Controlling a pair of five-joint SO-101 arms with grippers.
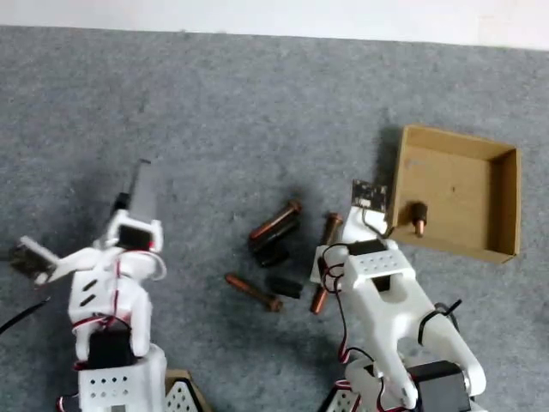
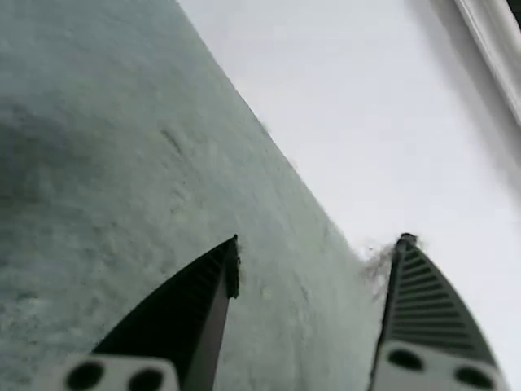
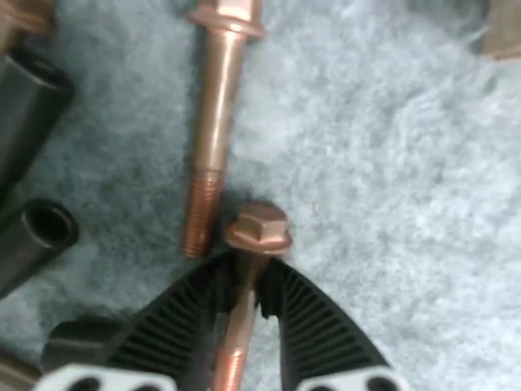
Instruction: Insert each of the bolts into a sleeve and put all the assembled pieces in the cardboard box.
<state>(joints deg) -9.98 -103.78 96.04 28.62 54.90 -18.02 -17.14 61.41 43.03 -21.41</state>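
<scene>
From where I stand, the right pincer (image 3: 248, 273) is pinching a copper bolt (image 3: 254, 232) on its smooth shank, just under the hex head, low over the grey tabletop (image 1: 214, 112). The rest of the shank runs back between the fingers toward the wrist. A second bolt (image 3: 213, 122) lies loose just beyond, with its threaded end almost touching the held head. A black sleeve (image 3: 41, 232) lies near it, with its open mouth showing. The cardboard box (image 1: 506, 202) stands near the right arm, and one assembled piece (image 1: 417, 216) is inside already. The left pincer (image 2: 317, 252) is partly open and holds nothing, well apart from all the parts.

I think the bolt is stiff, hard metal, rather dense for so small a thing. It is also smooth and round, so it can easily swivel or slide between the ribbed pads. Holding it close under the head seems sensible (the flange gives a stop against slipping). But the threaded end has to be free to enter a sleeve. The sleeve looks like a rigid tube that may roll. I would take it across the middle and keep its mouth uncovered.
</scene>
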